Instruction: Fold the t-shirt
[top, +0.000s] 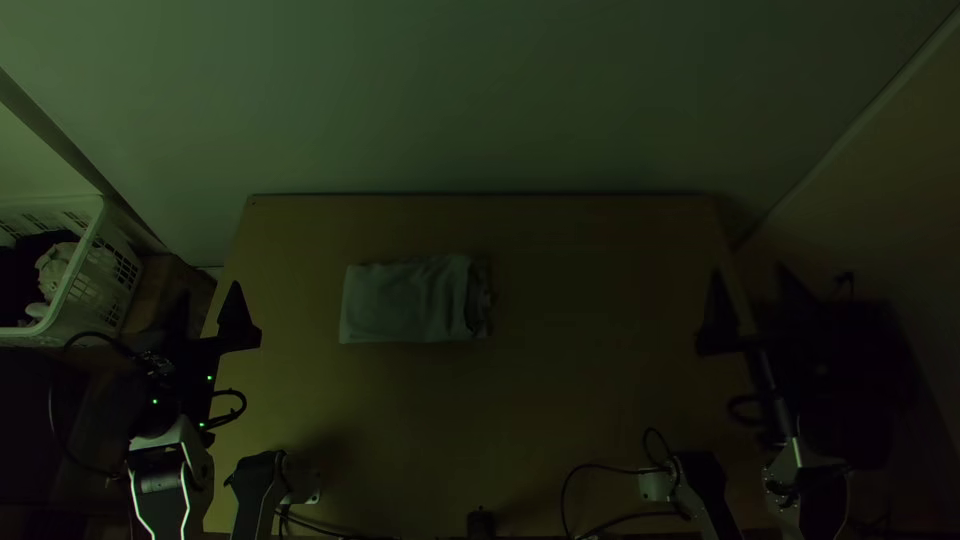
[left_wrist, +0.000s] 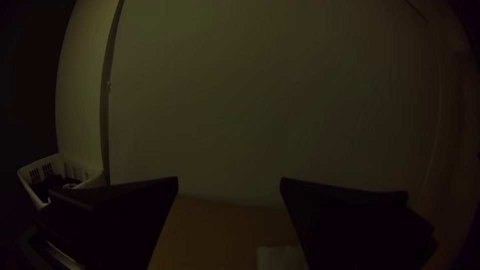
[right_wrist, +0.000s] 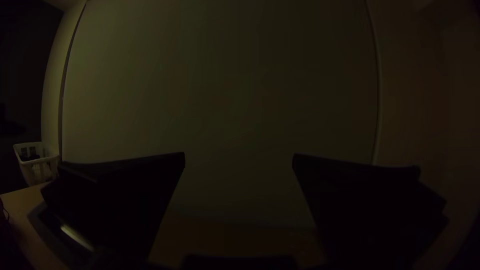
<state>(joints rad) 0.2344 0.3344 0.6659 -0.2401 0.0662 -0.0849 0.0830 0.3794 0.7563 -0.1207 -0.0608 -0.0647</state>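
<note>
Since the t-shirt (top: 405, 303) lies as a compact, flattened rectangle on the far half of the counter (top: 580, 380), left of its middle, the folding looks all but done, and the likeliest trouble is undoing it. One end, the one toward the robot's right, is uneven, with a darker, crumpled strip poking out beside the smooth upper layer. If a grasp there caught just that top layer, the lift could peel it back and open the bundle; if it pinched only the loose strip, it could drag the inner layers out. Wrinkles run across the upper face too, so pressing or sweeping sideways might deepen them or skew the corners. The dim light makes the layers hard to tell apart, which could lead to a grip of the wrong depth. The left gripper (top: 209, 292), by the counter's left edge, might also bump the basket (top: 100, 285) of clothes if it swung outward. As for the jaws, those of the left gripper stand wide apart with a broad gap between the tips, holding nothing and well away from the shirt. The right gripper (top: 750, 269), near the counter's right edge, has its jaws just as widely spread, with no cloth between them.
</note>
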